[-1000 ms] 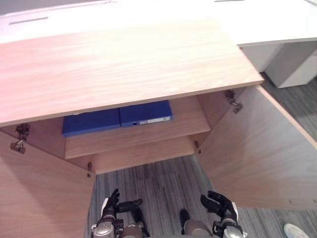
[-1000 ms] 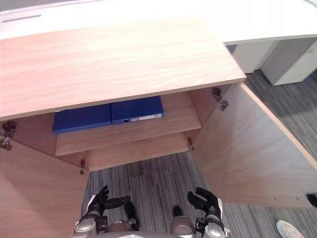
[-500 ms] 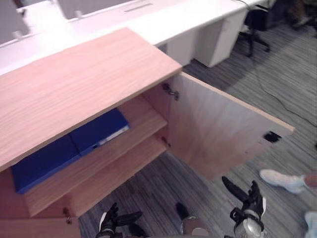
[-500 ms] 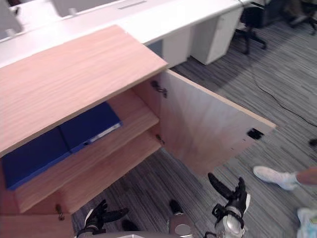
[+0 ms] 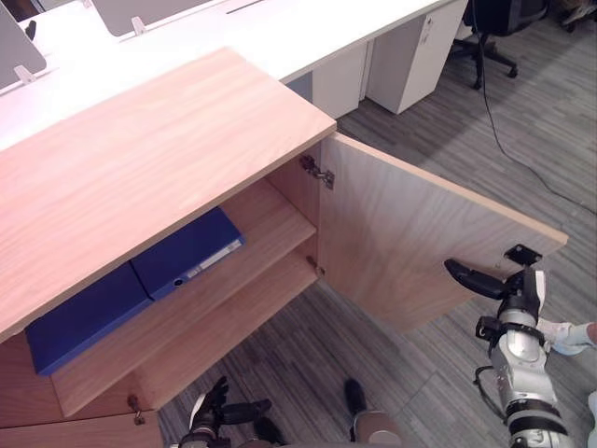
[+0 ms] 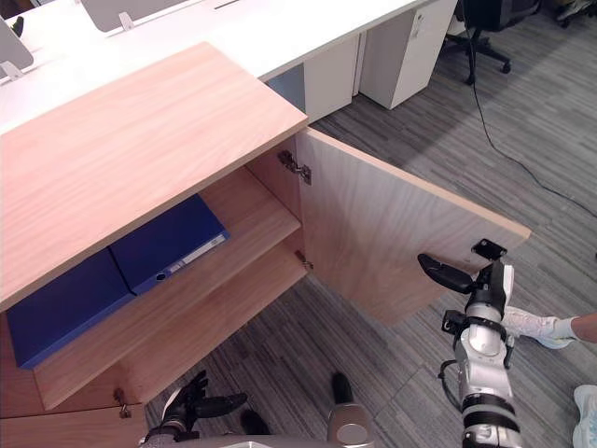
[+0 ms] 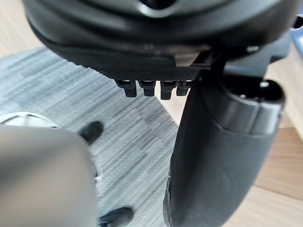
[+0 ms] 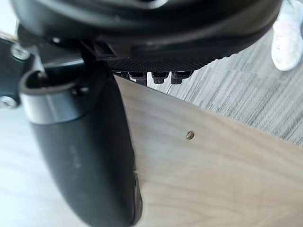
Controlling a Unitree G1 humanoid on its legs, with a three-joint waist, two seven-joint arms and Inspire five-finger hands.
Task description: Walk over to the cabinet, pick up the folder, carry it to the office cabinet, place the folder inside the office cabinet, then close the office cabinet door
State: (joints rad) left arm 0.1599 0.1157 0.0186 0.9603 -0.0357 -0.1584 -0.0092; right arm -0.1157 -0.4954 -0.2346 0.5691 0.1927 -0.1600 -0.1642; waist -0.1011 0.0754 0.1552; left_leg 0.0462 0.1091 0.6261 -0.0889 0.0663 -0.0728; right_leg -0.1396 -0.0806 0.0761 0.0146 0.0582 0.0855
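Left hand (image 5: 216,412) hung low, fingers relaxed, empty. Right hand (image 5: 508,289) had risen over the last second to the free edge of the open right door (image 5: 410,243), fingers straight, gripping nothing; contact unclear. Judged: placing done, closing begun. Count: two blue folders (image 5: 187,252) (image 5: 84,317), flat on the upper shelf (image 5: 270,224); two doors open, including the left door (image 5: 65,437).

the two eye views look down from the robot's head at the open cabinet (image 5: 168,159), its door (image 5: 410,252) and the floor (image 5: 448,140), and share nearly the same scene, side by side. the left wrist view sits very near the left robot hand (image 7: 222,156) and faces the floor. the right wrist view sits very near the right robot hand (image 8: 80,156) and faces the door.
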